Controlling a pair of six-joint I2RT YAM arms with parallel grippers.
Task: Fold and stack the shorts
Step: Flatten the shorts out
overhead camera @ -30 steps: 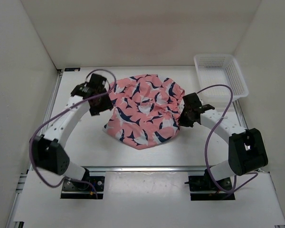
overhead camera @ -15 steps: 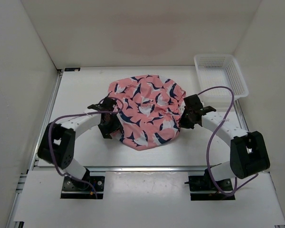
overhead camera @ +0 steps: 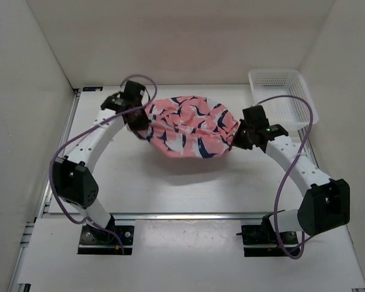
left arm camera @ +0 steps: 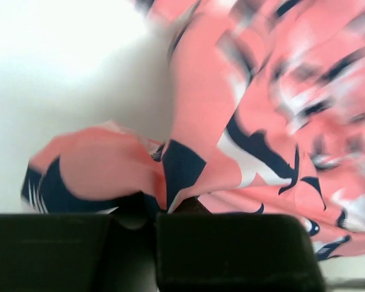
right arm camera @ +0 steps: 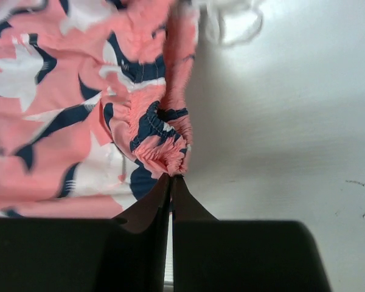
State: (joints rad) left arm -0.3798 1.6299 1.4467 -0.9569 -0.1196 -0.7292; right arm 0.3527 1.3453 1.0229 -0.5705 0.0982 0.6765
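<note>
Left gripper [overhead camera: 140, 123] is closed on the left edge of the shorts [overhead camera: 188, 125]. The right gripper [right arm camera: 171, 177] is pinched on the gathered waistband at their right edge (its fingers meet with only cloth between them). So the shorts span from one gripper to the other, in the far middle of the table [overhead camera: 188, 182], and seem lifted, their middle sagging toward the near side. A basket [overhead camera: 283, 97] stands far right, apart from the shorts.

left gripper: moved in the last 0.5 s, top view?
Yes. The left gripper moved up the view, away from the near edge, now level with the basket, shut on the shorts.
</note>
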